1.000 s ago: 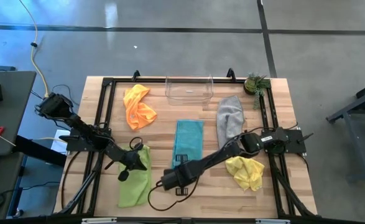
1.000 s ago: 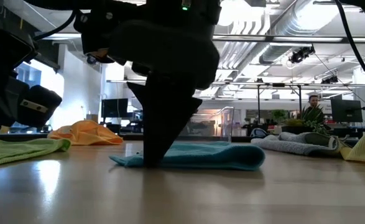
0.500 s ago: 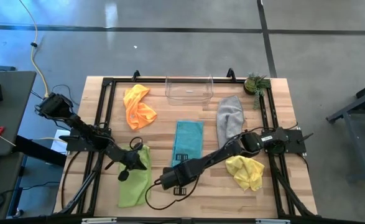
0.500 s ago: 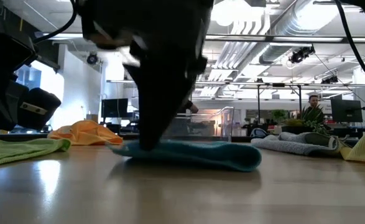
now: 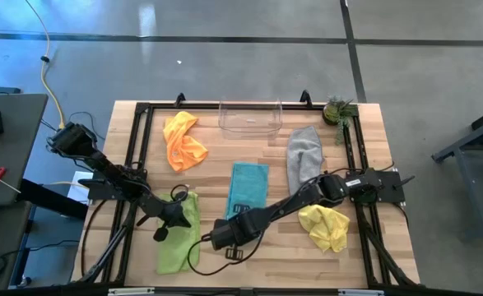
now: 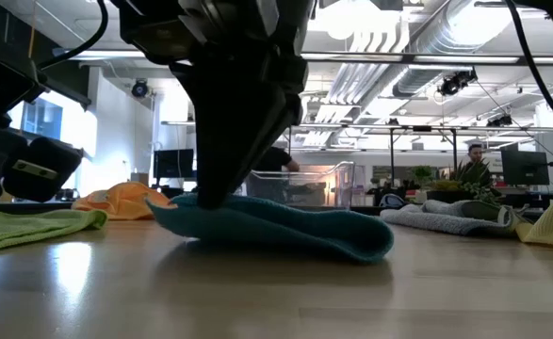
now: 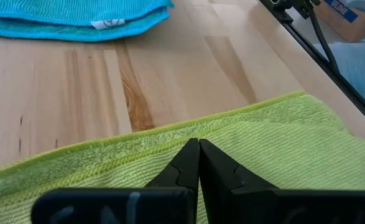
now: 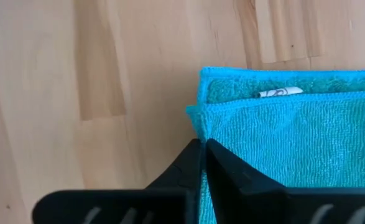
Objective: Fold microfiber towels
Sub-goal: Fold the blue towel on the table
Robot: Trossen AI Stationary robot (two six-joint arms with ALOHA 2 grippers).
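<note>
A folded teal towel (image 5: 249,182) lies mid-table, its white tag (image 8: 280,92) showing between the layers. My right gripper (image 8: 203,146) is shut on its near end (image 6: 177,212). My left gripper (image 7: 199,144) is shut and stands just over the lime green towel (image 5: 178,242) at the near left; I cannot tell whether it touches that towel. An orange towel (image 5: 183,140) lies crumpled at the far left. A grey one (image 5: 304,156) lies at the far right, and a yellow one (image 5: 325,226) is bunched at the near right. My right gripper pinches the teal towel's near corner (image 8: 198,121) between its two fingers, and two layers show there. The fingers come steeply from above. The held end (image 6: 168,209) is raised off the wood, while the far part (image 6: 351,240) lies on the table, slack.
A clear plastic bin (image 5: 250,117) stands at the far edge, and a small potted plant (image 5: 338,109) is in the far right corner. Black rails (image 5: 134,164) run along the table's sides. Bare wood (image 5: 266,251) lies near the front edge.
My right gripper has risen a little and rolled at the wrist, staying shut. The teal towel's near end, flat on the table before, is now lifted and curled up, while its far part has stayed down.
</note>
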